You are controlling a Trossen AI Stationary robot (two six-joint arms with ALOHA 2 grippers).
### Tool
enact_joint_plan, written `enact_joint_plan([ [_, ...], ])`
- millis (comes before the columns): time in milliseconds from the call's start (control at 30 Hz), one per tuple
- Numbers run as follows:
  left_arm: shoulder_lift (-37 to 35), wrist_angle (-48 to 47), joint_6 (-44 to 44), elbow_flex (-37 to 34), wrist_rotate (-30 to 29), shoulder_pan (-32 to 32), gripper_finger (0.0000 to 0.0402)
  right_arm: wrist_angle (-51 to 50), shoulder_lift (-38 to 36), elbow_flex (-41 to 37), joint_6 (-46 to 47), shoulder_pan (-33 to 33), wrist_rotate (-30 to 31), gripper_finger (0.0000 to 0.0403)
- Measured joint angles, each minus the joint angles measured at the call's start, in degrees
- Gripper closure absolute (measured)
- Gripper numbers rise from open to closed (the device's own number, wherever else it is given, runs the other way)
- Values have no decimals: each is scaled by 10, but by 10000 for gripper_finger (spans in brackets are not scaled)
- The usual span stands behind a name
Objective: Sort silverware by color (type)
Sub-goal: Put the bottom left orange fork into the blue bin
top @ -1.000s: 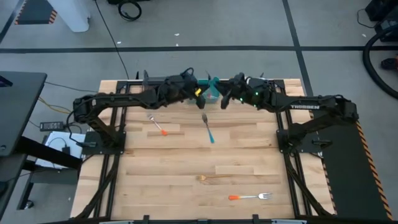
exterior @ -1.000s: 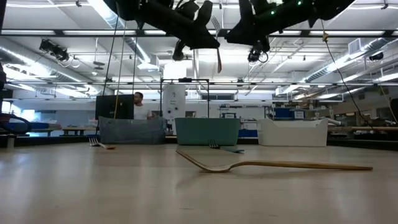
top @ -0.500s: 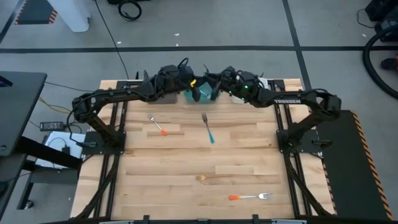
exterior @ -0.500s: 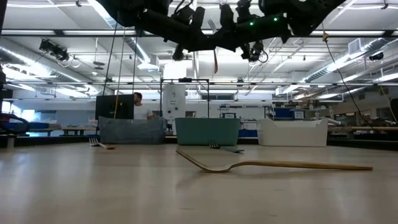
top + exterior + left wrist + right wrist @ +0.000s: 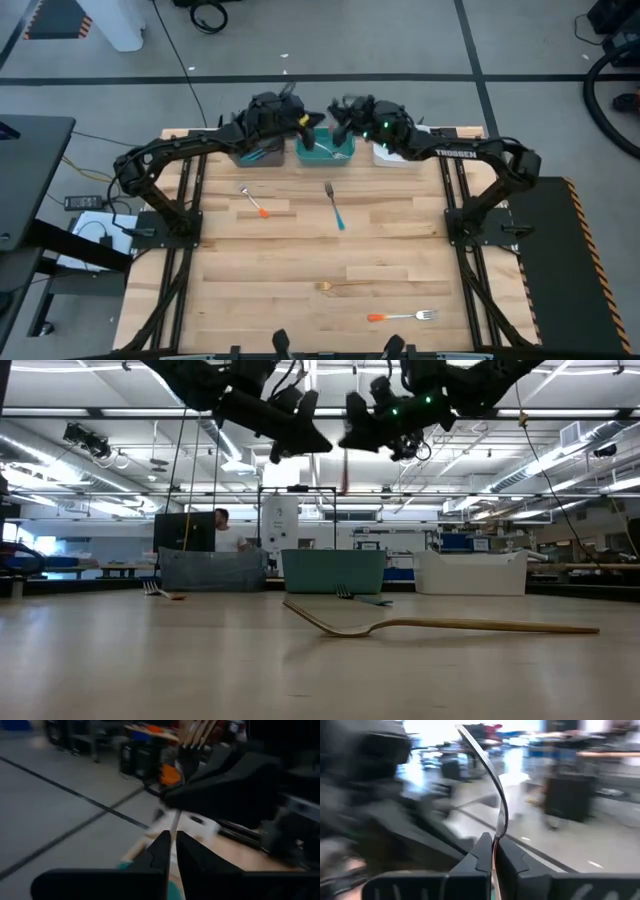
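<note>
The right gripper (image 5: 492,851) clamps a silver-headed fork (image 5: 490,775), seen only from its wrist; beside it, the left gripper (image 5: 171,847) pinches the same fork.

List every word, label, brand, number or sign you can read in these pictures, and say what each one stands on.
"TROSSEN": white lettering along the right arm's forearm link, legible in the high view.
No other text is readable. Signs and equipment in the room behind the table in the low view are too small to read, and both wrist views are too blurred to show any lettering.
The bins and forks carry no visible markings.
</note>
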Motion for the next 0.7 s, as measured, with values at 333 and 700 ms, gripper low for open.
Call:
enact_joint_plan([
  [333, 0, -12, -11, 0, 33, 71, 322, -67, 5, 0, -20, -69, -48, 395],
  [700, 0, -12, -13, 0, 98, 112, 324, -84, 87, 0, -29, -76, -131, 393],
])
